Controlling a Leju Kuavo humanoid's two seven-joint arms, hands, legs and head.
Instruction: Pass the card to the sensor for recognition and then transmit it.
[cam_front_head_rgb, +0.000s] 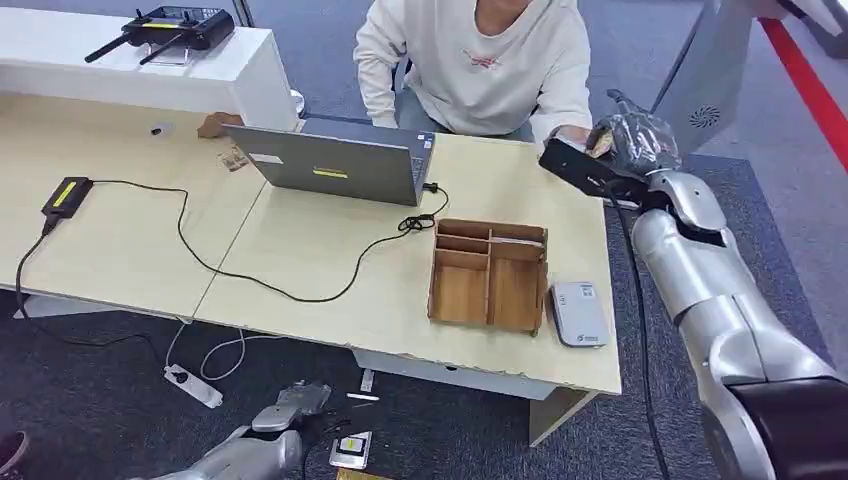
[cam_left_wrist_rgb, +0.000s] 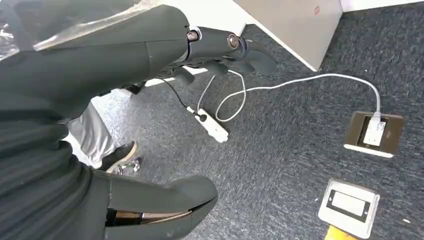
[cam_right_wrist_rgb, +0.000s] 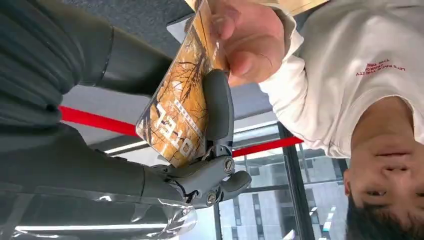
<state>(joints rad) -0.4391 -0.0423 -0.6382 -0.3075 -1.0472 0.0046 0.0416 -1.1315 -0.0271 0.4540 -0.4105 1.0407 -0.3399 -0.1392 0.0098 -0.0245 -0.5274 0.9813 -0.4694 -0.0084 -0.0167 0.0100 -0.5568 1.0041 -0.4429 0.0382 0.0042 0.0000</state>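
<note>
The orange card (cam_right_wrist_rgb: 177, 112) is pinched in the raised right hand (cam_front_head_rgb: 630, 140) and offered past the table's far edge (cam_front_head_rgb: 560, 150) to a seated person's hand (cam_right_wrist_rgb: 250, 40) — apparently the handover — while the left hand (cam_left_wrist_rgb: 220, 50) hangs empty, fingers loosely apart.

Desk: a pale wood table (cam_front_head_rgb: 300, 250) with a raised white counter (cam_front_head_rgb: 120, 60) at its far left.
On the counter: a black controller with antennas (cam_front_head_rgb: 175, 25).
On the desk: a grey laptop (cam_front_head_rgb: 335, 165) at the far middle; a black cable (cam_front_head_rgb: 250, 270) running from a small black box with a yellow label (cam_front_head_rgb: 66, 195) at the left to the laptop; a wooden compartment tray (cam_front_head_rgb: 488, 272) at the right; a white sensor (cam_front_head_rgb: 578, 313) just right of the tray.
Floor: dark grey carpet (cam_left_wrist_rgb: 280, 135) carrying a white power strip (cam_left_wrist_rgb: 210, 125) and floor sockets (cam_left_wrist_rgb: 372, 132).
</note>
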